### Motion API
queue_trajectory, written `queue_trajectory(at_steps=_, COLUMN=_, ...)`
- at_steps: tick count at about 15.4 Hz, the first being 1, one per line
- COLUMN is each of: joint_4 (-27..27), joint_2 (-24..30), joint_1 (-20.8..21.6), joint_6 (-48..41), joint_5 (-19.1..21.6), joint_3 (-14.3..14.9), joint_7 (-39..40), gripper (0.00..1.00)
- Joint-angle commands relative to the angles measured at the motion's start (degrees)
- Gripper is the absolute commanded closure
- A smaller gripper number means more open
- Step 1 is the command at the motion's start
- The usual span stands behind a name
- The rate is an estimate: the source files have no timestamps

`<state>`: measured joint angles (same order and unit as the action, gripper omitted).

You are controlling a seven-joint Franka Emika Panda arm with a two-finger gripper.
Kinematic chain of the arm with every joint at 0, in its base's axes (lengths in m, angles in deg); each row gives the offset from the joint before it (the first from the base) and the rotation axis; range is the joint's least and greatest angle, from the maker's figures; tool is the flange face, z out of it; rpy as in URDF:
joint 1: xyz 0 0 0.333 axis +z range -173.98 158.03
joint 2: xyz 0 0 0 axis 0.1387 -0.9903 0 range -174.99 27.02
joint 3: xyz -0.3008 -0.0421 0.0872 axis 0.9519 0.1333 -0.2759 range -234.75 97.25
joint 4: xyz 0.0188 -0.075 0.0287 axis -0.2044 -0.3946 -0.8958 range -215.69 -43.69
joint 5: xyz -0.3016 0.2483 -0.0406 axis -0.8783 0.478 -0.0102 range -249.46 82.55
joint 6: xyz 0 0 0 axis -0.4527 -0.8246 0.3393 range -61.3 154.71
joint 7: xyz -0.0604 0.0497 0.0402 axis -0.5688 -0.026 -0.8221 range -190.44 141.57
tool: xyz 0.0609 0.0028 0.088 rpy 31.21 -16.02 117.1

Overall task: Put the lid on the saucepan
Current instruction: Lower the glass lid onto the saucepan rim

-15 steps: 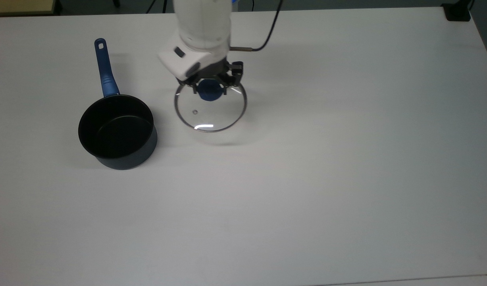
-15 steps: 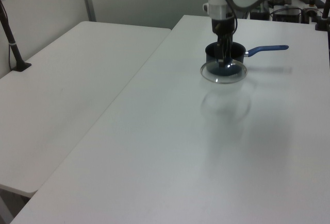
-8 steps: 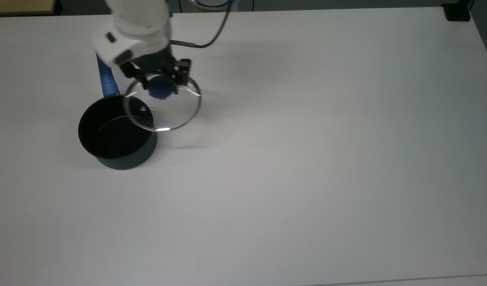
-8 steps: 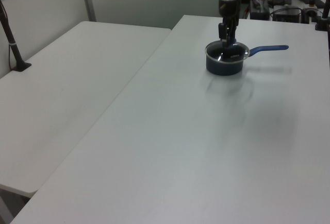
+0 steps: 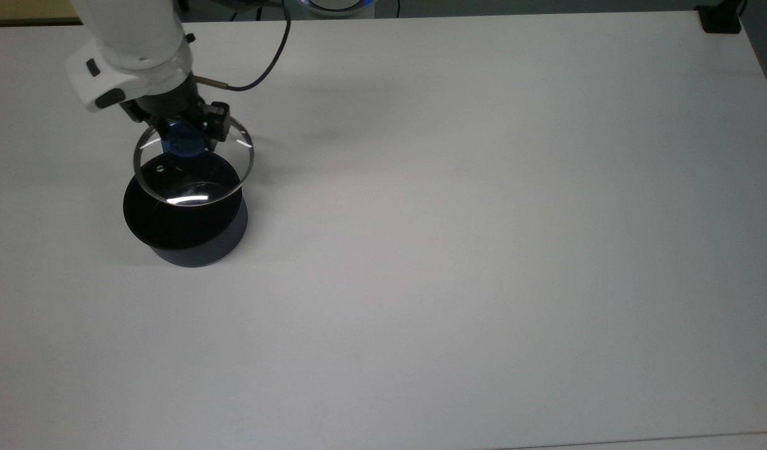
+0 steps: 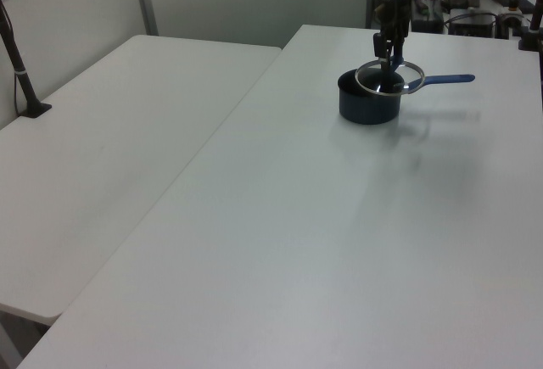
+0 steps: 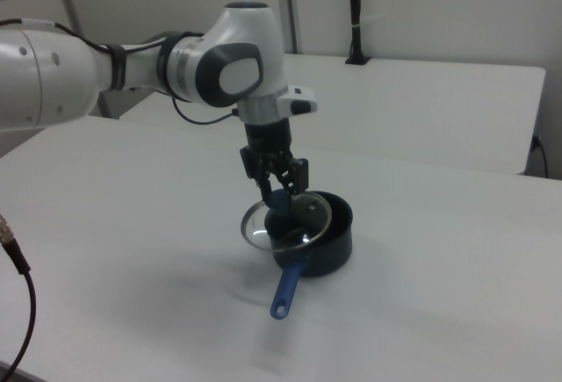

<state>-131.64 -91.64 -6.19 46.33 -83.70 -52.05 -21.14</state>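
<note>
Jaws clamped on the blue knob [image 5: 184, 142] carry the lid [image 5: 192, 164] in the air at the upper left of the top view, hanging over the far part of the saucepan [image 5: 184, 215] rather than centred on it. Lowered from here, I judge the metal rim would catch the pan's edge on the handle [image 7: 287, 287] side and leave the glass tilted or sliding onto the tabletop [image 5: 483, 250]. A knob grip also lets the disc swing, so a quick descent could knock the light pan aside.
</note>
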Motion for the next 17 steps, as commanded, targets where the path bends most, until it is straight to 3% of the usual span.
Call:
queue_trajectory(at_steps=1, joint_4=1.6, joint_2=-0.97, joint_1=-0.73, joint_6=0.42, joint_5=-0.19, joint_3=0.35, joint_7=0.83, gripper=0.51)
queue_trajectory(at_steps=5, joint_4=2.92, joint_2=-3.35, joint_1=-1.52, joint_6=4.72, joint_5=1.47, joint_3=0.35, joint_7=-2.41, gripper=0.51)
queue_trajectory(at_steps=8, joint_4=7.04, joint_2=-6.6, joint_1=-2.57, joint_6=5.43, joint_5=3.58, joint_3=0.53, joint_7=-5.13, gripper=0.5)
queue_trajectory(at_steps=11, joint_4=7.4, joint_2=-6.69, joint_1=-2.58, joint_6=6.66, joint_5=6.57, joint_3=1.5, joint_7=-6.02, gripper=0.5)
queue_trajectory(at_steps=17, joint_4=7.05, joint_2=-6.78, joint_1=-2.4, joint_6=5.36, joint_5=7.28, joint_3=1.5, joint_7=-6.11, gripper=0.5)
